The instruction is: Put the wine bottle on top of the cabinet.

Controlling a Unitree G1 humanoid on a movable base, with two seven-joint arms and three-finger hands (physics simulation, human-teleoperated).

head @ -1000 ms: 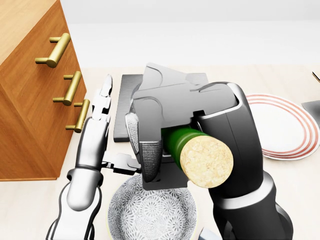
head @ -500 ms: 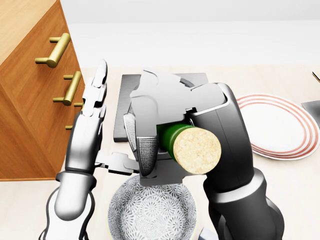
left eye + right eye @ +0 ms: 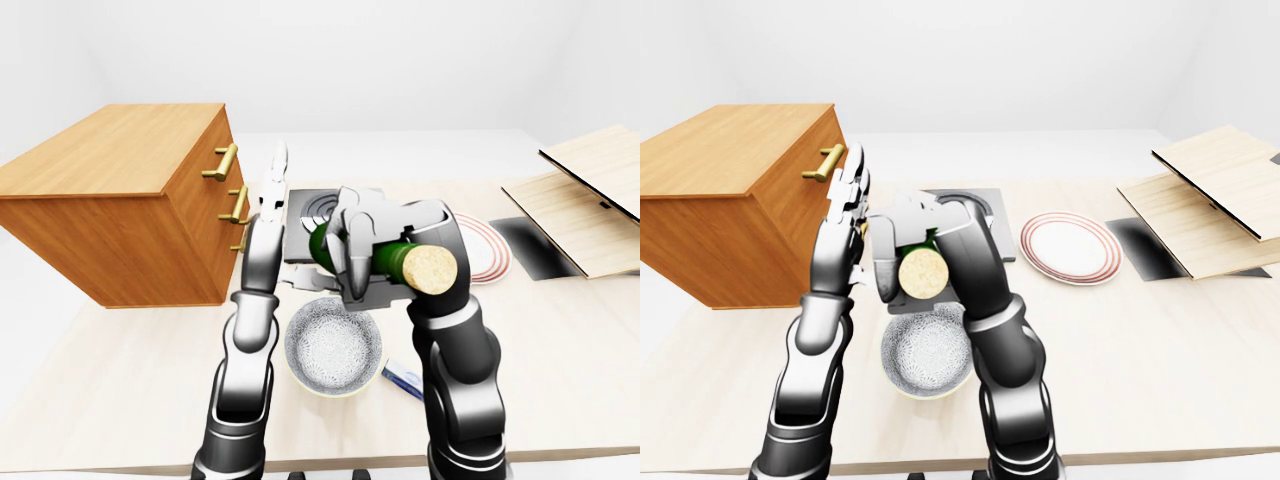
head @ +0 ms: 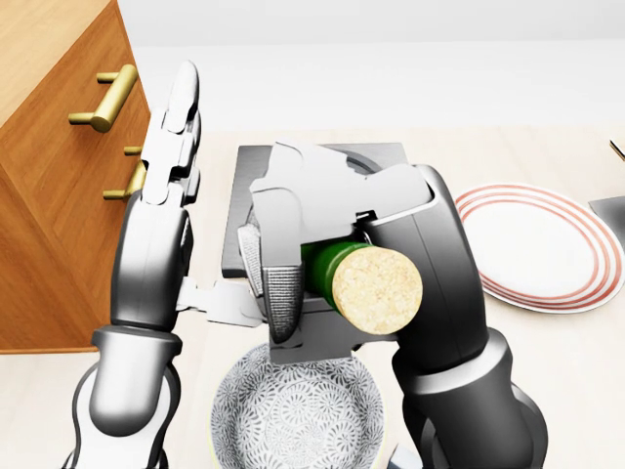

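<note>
The wine bottle (image 4: 330,262) is green with a cork-coloured end that faces the camera. My right hand (image 4: 283,283) is shut round it and holds it on its side above the table, over the patterned bowl. My left hand (image 4: 174,137) is open, its fingers straight and pointing to the top of the head view, just left of the bottle and not touching it. The wooden cabinet (image 3: 120,150) with brass handles (image 4: 107,96) stands at the left of every view. Its flat top is bare.
A patterned bowl (image 4: 298,415) lies below the bottle. A dark grey slab (image 4: 242,200) lies behind the hands. A red-ringed plate (image 4: 552,244) is at the right. Wooden boards (image 3: 590,190), a black mat (image 3: 530,245) and a small blue thing (image 3: 405,378) show in the left-eye view.
My left hand has risen towards the top of the head view, close to the cabinet's handles. My right hand has carried the bottle slightly left and up.
</note>
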